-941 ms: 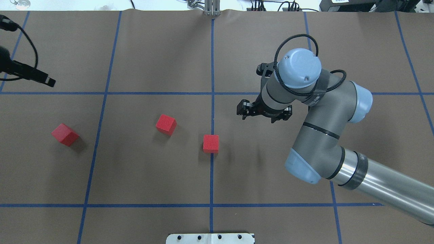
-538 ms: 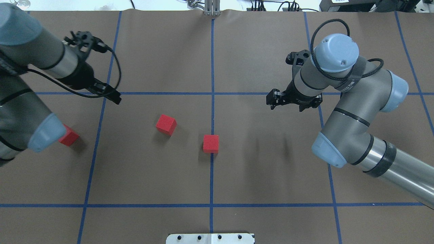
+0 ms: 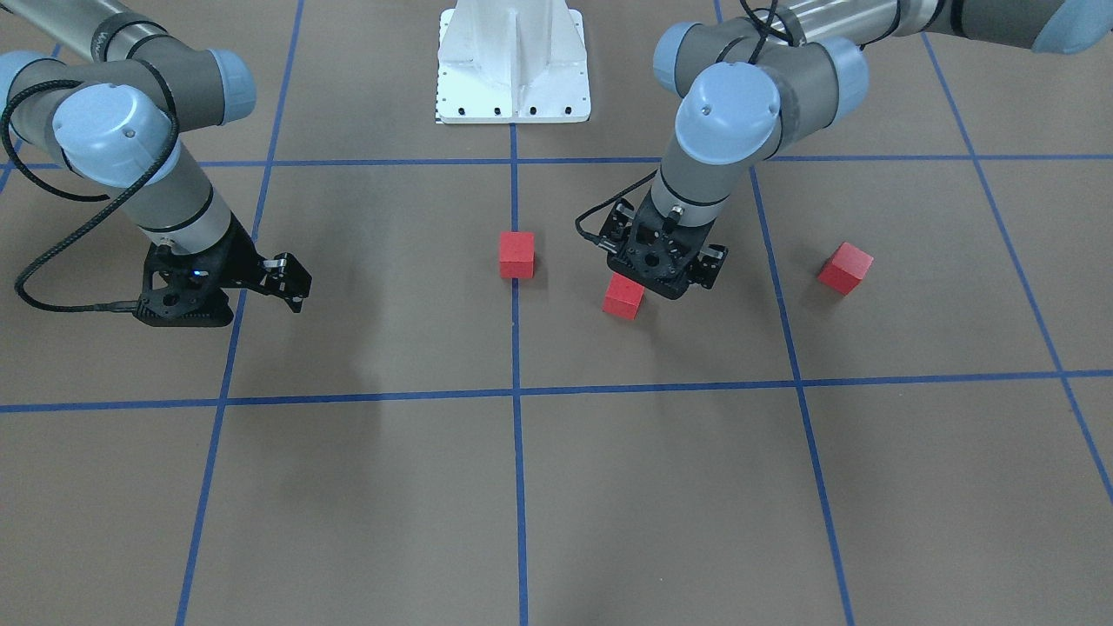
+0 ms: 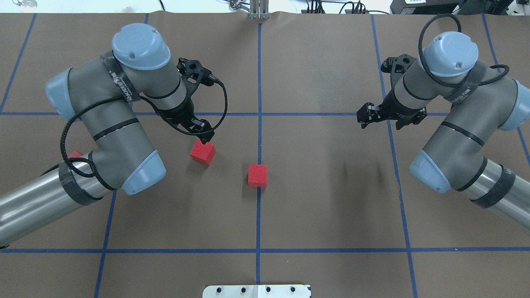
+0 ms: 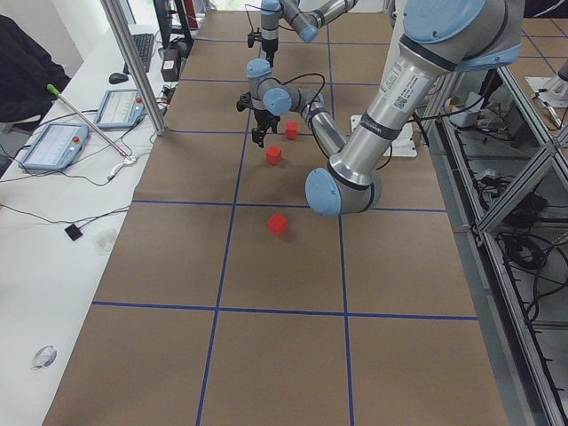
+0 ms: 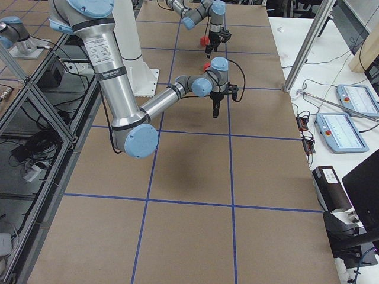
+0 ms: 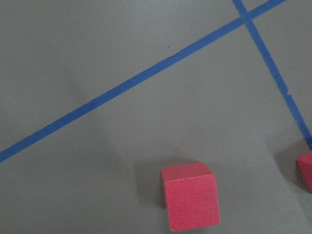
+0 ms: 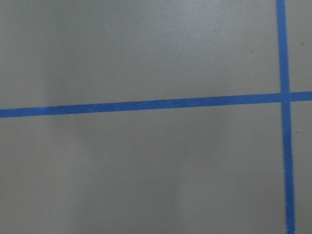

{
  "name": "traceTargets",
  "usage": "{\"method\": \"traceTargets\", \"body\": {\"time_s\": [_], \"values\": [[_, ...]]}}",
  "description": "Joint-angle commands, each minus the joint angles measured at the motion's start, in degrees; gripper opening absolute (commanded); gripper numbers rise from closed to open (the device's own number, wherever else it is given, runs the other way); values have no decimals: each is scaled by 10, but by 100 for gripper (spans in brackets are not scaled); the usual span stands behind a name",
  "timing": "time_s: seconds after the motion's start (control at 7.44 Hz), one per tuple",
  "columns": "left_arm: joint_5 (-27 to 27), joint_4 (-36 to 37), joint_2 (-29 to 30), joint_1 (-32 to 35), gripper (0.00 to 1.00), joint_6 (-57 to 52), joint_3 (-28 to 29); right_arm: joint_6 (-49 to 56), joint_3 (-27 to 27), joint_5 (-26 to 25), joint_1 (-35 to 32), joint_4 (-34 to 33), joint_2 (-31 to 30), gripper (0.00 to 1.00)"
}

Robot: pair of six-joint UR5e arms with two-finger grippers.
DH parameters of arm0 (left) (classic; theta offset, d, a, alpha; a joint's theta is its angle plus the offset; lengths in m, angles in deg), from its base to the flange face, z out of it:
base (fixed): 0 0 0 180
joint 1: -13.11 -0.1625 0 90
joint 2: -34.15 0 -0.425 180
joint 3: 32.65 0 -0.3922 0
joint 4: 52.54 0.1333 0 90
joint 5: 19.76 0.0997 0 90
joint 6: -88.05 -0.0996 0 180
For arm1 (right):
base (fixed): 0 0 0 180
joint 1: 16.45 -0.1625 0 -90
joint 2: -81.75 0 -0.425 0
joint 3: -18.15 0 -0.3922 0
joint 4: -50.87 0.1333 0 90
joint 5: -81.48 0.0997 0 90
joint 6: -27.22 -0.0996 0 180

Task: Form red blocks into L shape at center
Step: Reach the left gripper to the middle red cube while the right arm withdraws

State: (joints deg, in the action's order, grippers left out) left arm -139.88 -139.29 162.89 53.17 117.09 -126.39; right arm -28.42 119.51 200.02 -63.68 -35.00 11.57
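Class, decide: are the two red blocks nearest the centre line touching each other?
Apart. Overhead view shows bare table between the centre-line block and its neighbour block.

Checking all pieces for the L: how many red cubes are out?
3 small matte red cubes: centre cube on the blue tape line, middle cube beside the left gripper, outer cube farther toward the robot's left.

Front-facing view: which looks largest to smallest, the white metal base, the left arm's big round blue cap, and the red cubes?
1. White metal base
2. Left arm's round blue cap
3. Small matte red cubes: alike, not ranked among themselves
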Motion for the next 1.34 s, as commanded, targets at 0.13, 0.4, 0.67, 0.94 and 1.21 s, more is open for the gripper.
{"method": "traceTargets", "body": {"time_s": [0.13, 0.4, 0.67, 0.94, 1.21], "values": [[0, -54, 10, -9, 99, 1, 65, 11, -2, 0, -5, 8, -13, 100], [-1, -54, 12, -16, 99, 17, 73, 11, -4, 0, -5, 7, -13, 100], [0, -54, 10, -37, 99, 44, 74, 11, -5, 0, -5, 7, -13, 100], [1, -54, 11, -44, 99, 55, 85, 11, -5, 0, -4, 7, -15, 100], [1, -54, 10, -44, 95, 55, 87, 12, -5, 0, -4, 8, -15, 100]]}}
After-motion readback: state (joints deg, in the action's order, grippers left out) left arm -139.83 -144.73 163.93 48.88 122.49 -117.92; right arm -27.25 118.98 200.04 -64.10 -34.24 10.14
